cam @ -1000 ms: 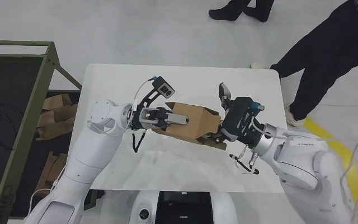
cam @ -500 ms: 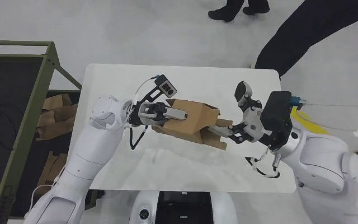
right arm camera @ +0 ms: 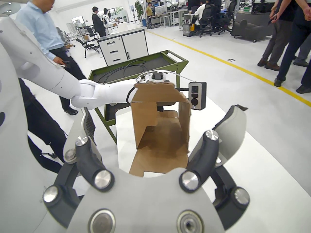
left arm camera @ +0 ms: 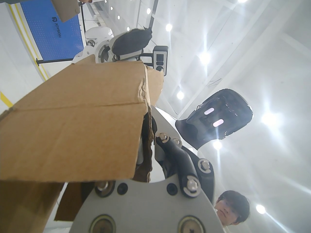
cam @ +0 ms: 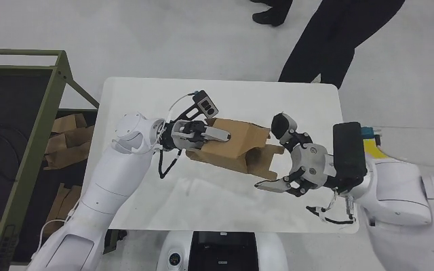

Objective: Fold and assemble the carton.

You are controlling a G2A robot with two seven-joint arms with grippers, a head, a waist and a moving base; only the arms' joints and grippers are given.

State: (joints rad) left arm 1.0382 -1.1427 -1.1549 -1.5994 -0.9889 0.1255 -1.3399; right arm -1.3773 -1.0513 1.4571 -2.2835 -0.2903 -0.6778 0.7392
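A brown carton (cam: 234, 146) hangs above the white table (cam: 203, 203), lying on its side, its open end toward my right arm. My left gripper (cam: 215, 135) is shut on the carton's upper wall at the far end from that opening; in the left wrist view the carton (left arm camera: 73, 127) covers most of that gripper (left arm camera: 147, 144). My right gripper (cam: 274, 157) is open wide just off the open end, touching nothing. In the right wrist view its fingers (right arm camera: 85, 132) frame the carton (right arm camera: 160, 122), with one flap folded inward and a bottom flap hanging out.
A green cart (cam: 41, 88) stands left of the table, with flat cardboard pieces (cam: 68, 139) on its lower shelf. A person's legs (cam: 325, 47) are close to the table's far right corner. Bare tabletop lies under and in front of the carton.
My right gripper has drawn back from the carton's open end, turned to face it and stayed wide open. The left gripper has kept hold, with the carton shifted slightly. The person has stepped along the far side.
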